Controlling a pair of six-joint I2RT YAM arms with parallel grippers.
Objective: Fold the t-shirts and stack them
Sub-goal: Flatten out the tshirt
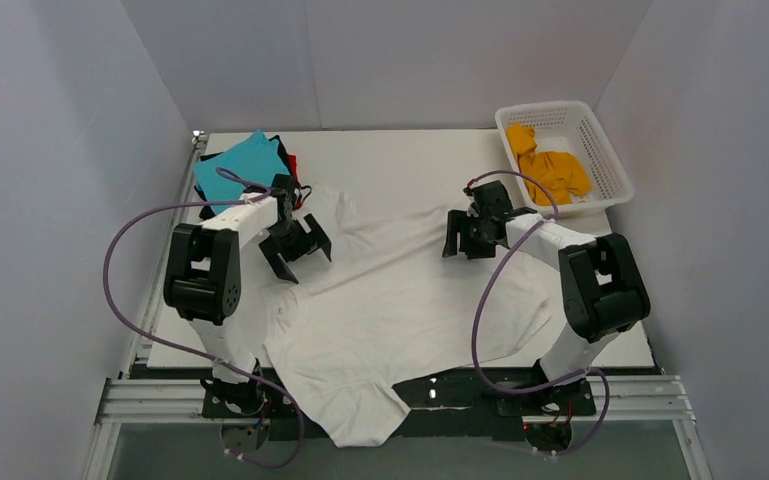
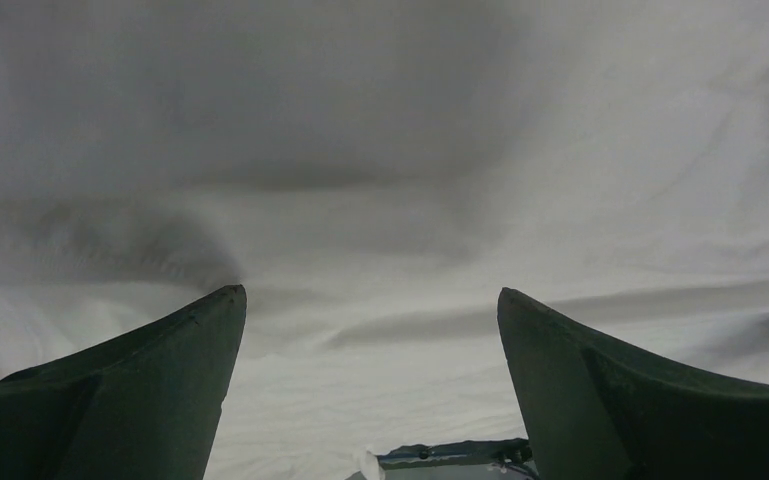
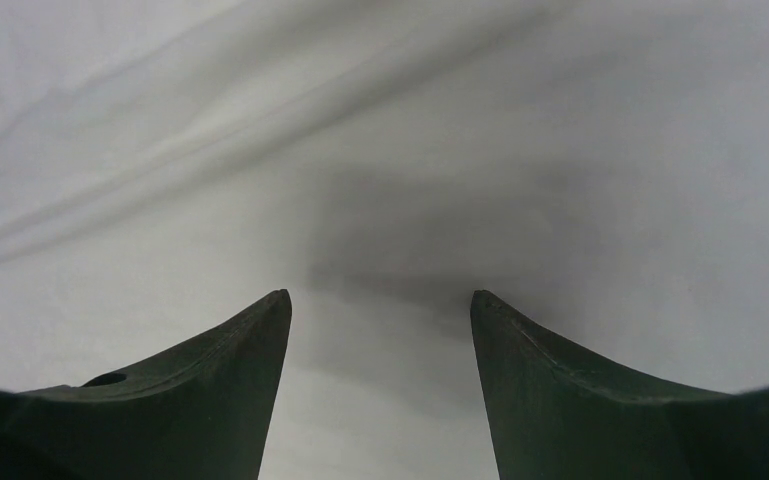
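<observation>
The left gripper (image 1: pixel 298 250) and right gripper (image 1: pixel 463 238) hang spread, gripping nothing. The white t-shirt (image 1: pixel 400 310) lies flat just beyond their fingertips, perhaps untouched. Each should dip squarely and pinch one fold.

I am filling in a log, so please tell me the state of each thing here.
Large white cloth t-shirt: spread out, wrinkled, unfolded.
Teal cloth t-shirt: lying roughly flat, far left.
White plastic lattice basket: upright.
Orange cloth t-shirt: crumpled inside it.
Left gripper: open, empty.
Right gripper: open, empty.
</observation>
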